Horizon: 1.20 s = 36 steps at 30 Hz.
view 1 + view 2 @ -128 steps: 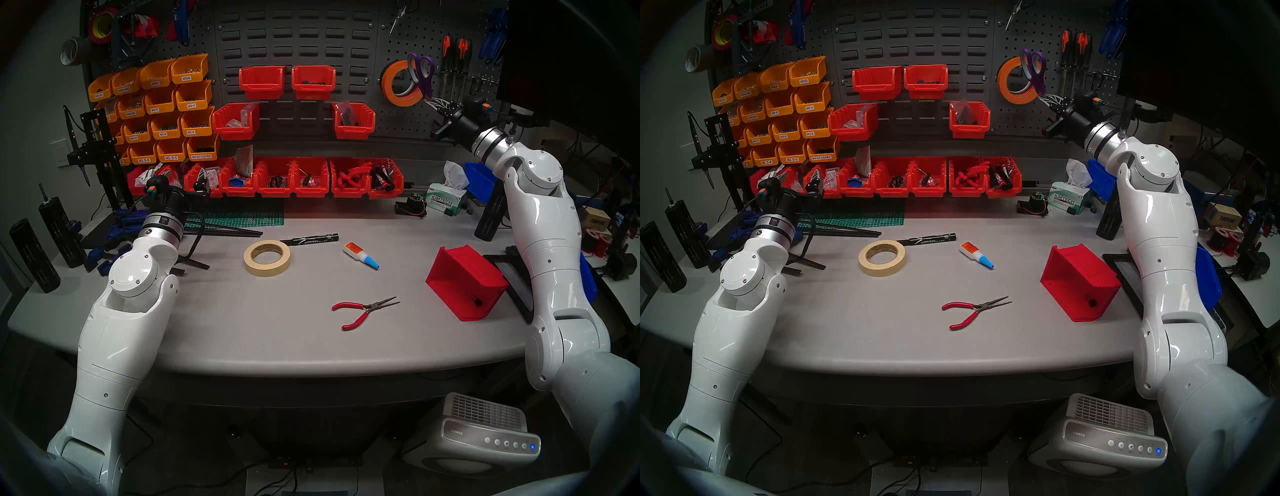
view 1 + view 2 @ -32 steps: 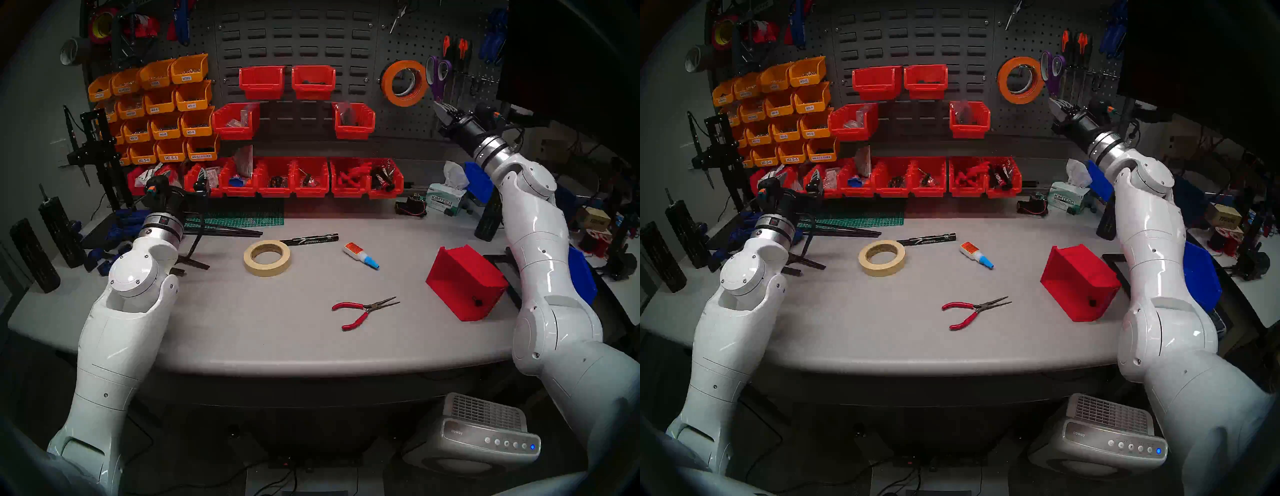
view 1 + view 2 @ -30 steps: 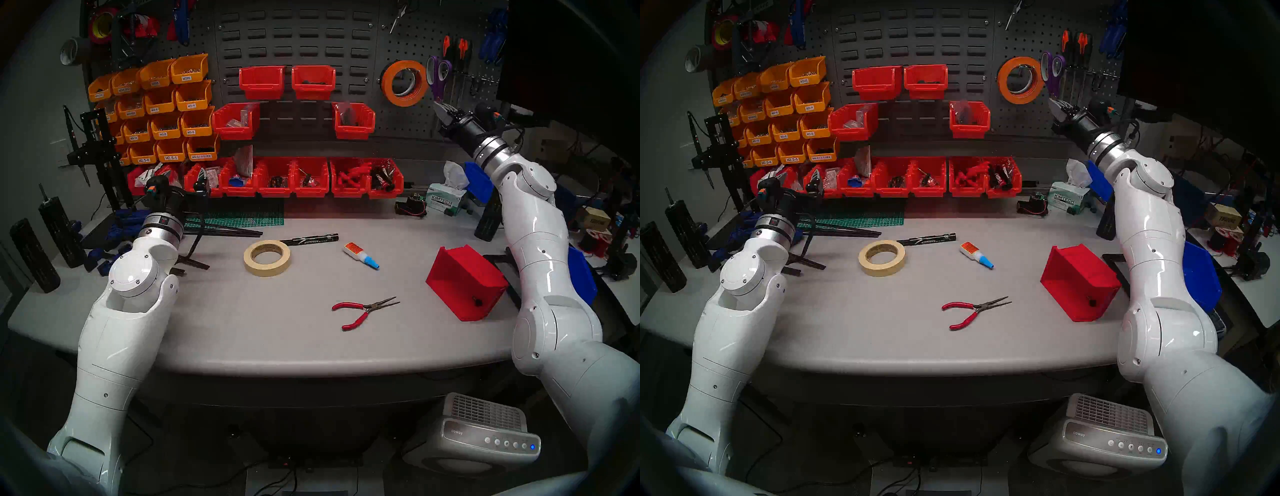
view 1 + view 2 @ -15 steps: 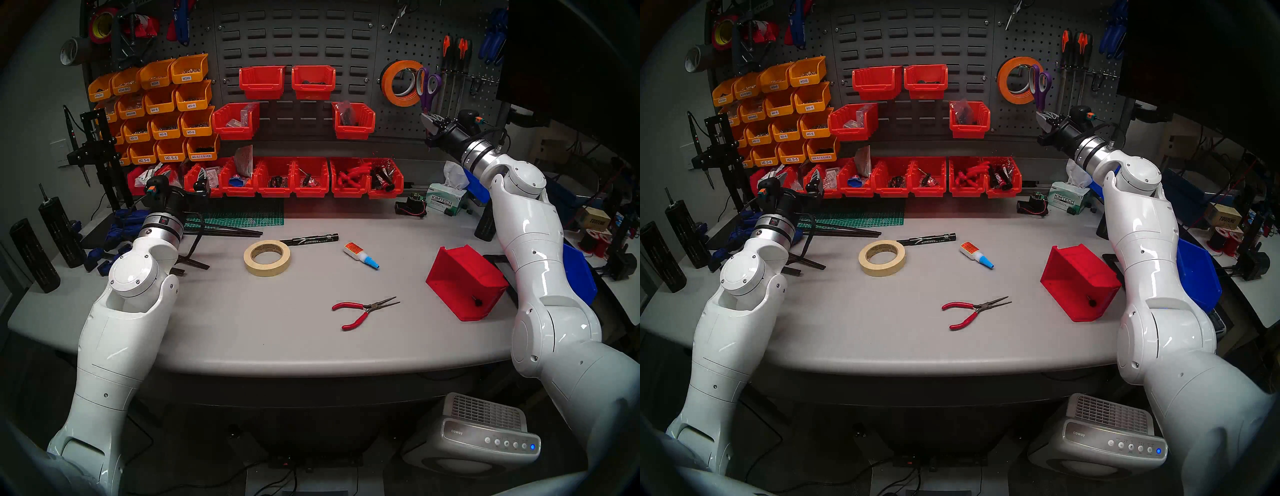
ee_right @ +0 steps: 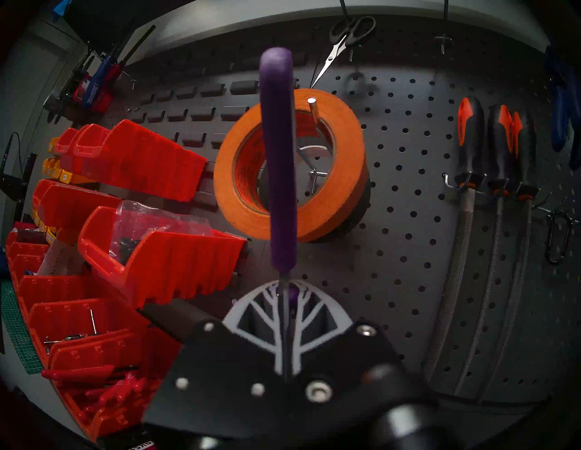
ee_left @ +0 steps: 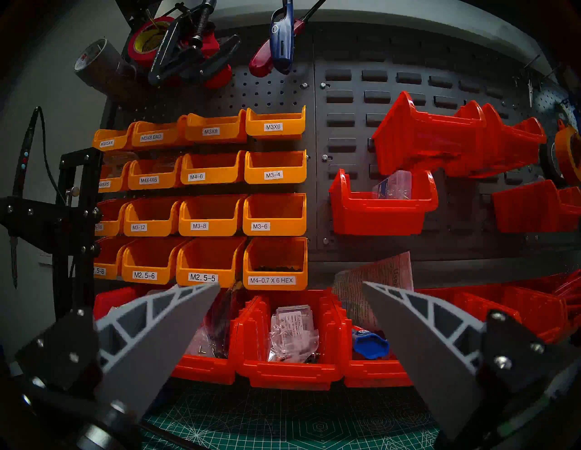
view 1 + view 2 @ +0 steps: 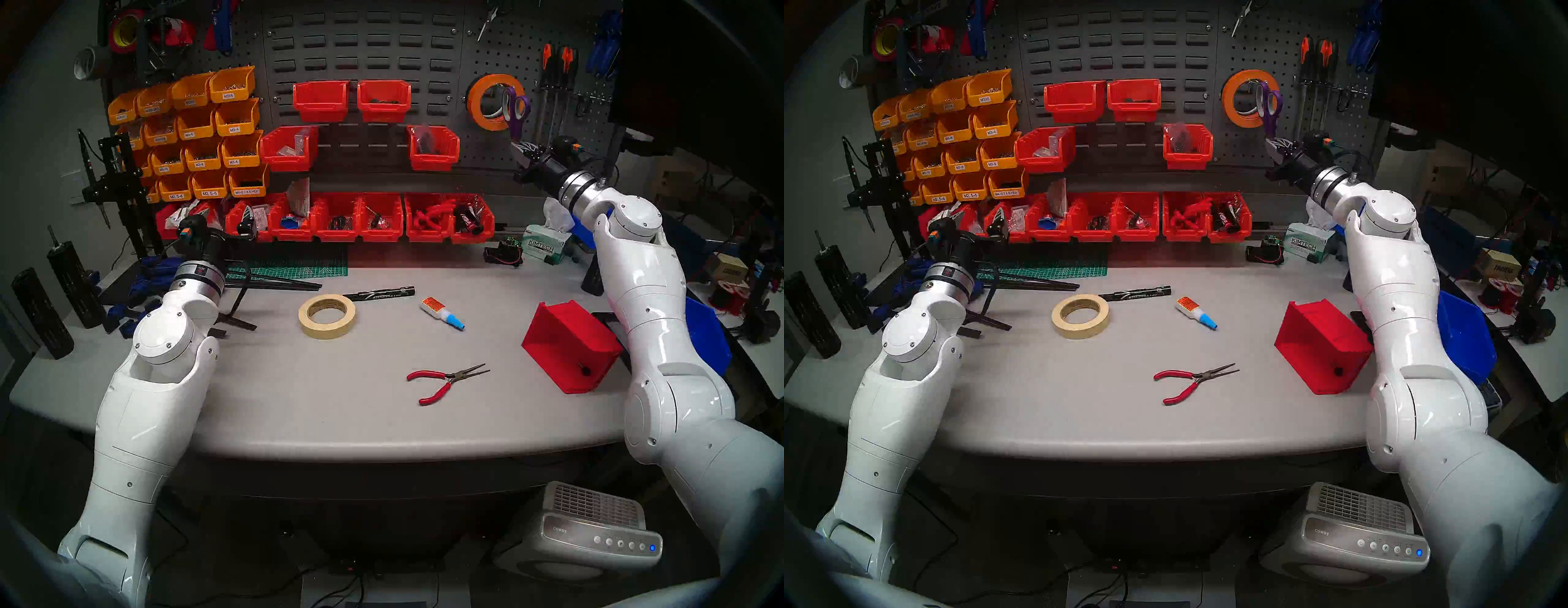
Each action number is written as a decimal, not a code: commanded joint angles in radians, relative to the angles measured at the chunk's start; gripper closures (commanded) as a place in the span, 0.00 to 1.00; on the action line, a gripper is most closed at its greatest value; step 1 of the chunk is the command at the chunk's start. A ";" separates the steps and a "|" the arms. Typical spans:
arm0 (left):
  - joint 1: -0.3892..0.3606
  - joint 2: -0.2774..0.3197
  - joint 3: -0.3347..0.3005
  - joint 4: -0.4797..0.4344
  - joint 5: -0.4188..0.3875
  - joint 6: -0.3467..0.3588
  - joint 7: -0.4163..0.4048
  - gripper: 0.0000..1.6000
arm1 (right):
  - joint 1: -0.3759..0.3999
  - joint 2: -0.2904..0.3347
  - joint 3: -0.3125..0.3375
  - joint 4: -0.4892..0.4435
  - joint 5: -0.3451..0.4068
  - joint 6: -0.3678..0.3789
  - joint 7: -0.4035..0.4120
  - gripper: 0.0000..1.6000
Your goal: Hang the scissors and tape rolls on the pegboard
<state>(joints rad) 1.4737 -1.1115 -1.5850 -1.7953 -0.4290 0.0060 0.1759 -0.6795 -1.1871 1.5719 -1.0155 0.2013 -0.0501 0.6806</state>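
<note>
Scissors (image 7: 516, 111), blades clenched in the right fingers (image 7: 521, 149), held handles-up before the orange tape roll (image 7: 492, 102) on the pegboard (image 7: 488, 144), apparently to loop a handle over the hook. Cream tape roll (image 7: 326, 316) lies mid-counter (image 7: 339, 403). Left fingers (image 6: 290, 284) released, empty.

Purple-handled scissors (image 7: 516, 111) against an orange tape roll (image 7: 488, 104), cream tape roll (image 7: 326, 316) on grey tabletop (image 7: 297, 395), dotted dark-grey pegboard (image 7: 479, 144).

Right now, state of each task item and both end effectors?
scissors: gripped by the blades, handles up, in front of the orange roll
orange tape roll: hung on a pegboard hook
cream tape roll: flat on the table
right end effector: shut on scissors
left end effector: open, empty
</note>
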 commanded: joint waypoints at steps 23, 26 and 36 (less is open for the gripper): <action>-0.030 0.001 -0.013 -0.029 -0.002 -0.012 0.002 0.00 | 0.042 0.006 0.054 -0.061 0.047 -0.015 0.043 1.00; -0.030 0.001 -0.013 -0.029 -0.002 -0.012 0.002 0.00 | 0.043 0.007 0.061 -0.053 0.050 -0.013 0.044 1.00; -0.030 0.001 -0.013 -0.029 -0.002 -0.013 0.002 0.00 | 0.049 0.008 0.065 -0.027 0.060 -0.006 0.051 1.00</action>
<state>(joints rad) 1.4737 -1.1115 -1.5850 -1.7952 -0.4290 0.0060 0.1759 -0.6788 -1.1817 1.6267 -1.0273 0.2490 -0.0593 0.7297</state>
